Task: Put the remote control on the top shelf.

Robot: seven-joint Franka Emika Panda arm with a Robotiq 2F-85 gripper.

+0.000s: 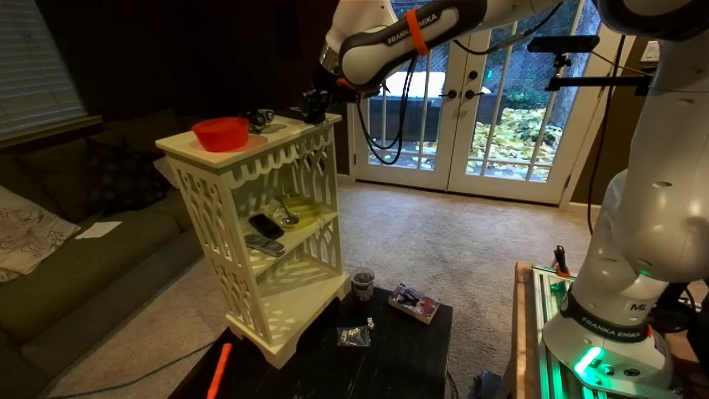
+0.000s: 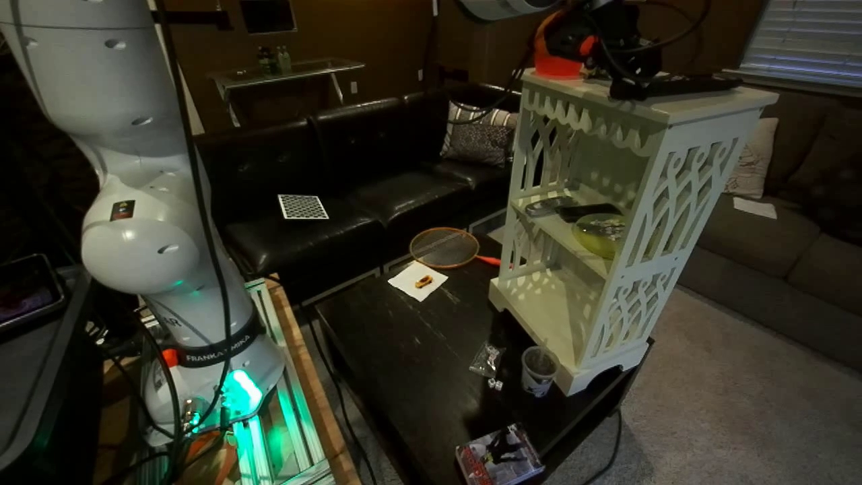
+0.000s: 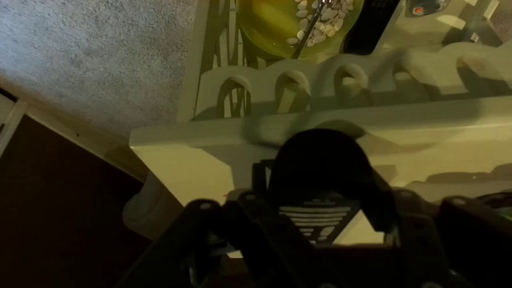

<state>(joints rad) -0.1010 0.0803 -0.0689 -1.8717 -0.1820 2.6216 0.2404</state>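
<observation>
The remote control is a flat black bar lying on the top shelf, front to back, in an exterior view (image 2: 700, 85). In the wrist view its pale-marked face (image 3: 316, 218) shows between the fingers, with a dark rounded end over the front edge. The top shelf is the cream-white top board (image 1: 271, 141), also in the exterior view (image 2: 724, 101) and wrist view (image 3: 186, 168). My gripper (image 1: 316, 108) is low at the shelf's front edge, also in the exterior view (image 2: 627, 87). In the wrist view the gripper (image 3: 321, 192) is partly closed, holding the remote.
A red bowl (image 1: 220, 136) and a small dark object (image 1: 258, 120) stand on the same board. The board below holds a yellow-green plate (image 1: 304, 213), a black bar (image 1: 266, 226) and a grey handset (image 1: 265, 244). A cup (image 1: 363, 282) and book (image 1: 414, 303) are on the table.
</observation>
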